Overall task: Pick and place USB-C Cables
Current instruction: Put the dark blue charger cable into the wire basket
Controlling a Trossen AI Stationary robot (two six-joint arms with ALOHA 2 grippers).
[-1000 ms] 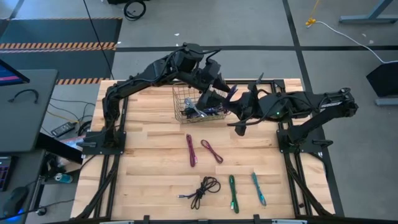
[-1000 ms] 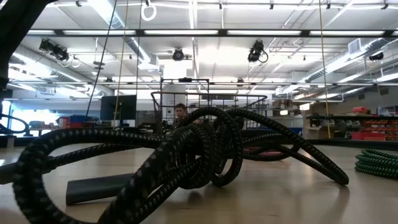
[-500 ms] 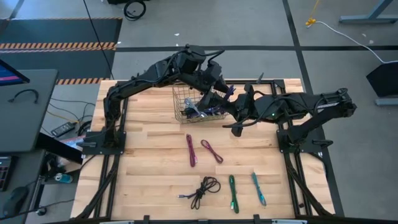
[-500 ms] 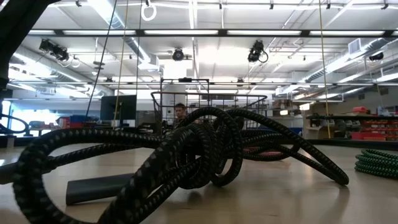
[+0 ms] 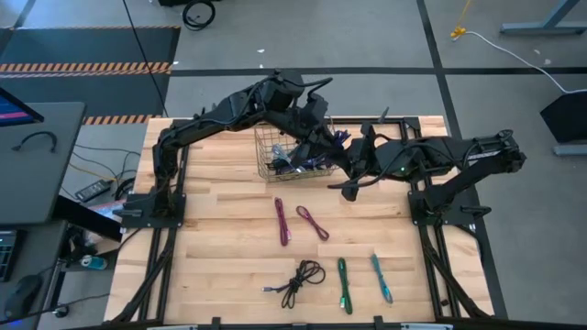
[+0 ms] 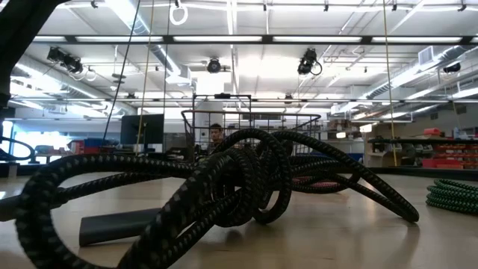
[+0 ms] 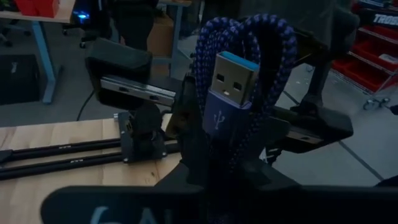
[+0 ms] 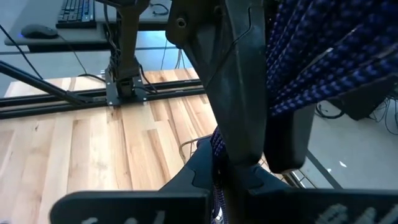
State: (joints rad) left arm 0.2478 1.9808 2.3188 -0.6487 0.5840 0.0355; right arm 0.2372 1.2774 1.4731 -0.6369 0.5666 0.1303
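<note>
- Table (image 5: 220, 247): a few loose cables lie on it in front of the basket: two magenta ones (image 5: 282, 222), a black one (image 5: 301, 277), a green one (image 5: 343, 284) and a teal one (image 5: 381, 277). If I drop this one, it lands in the basket or right beside it.
- Basket (image 5: 266, 151): both arms are crowded at its right rim. One clumsy pull could snag the wire and drag it.
- Left claw (image 5: 328, 145): looks clamped on the purple cable (image 7: 239, 74), up in the air just beside the basket.
- Right claw (image 5: 347, 163): closed, and it looks like it's on the same cable. If both keep hold and move apart, I reckon the bundle gets yanked open.
- Plug (image 7: 233, 78): sticks up right by the fingers, so it could catch as one claw lets go.
</note>
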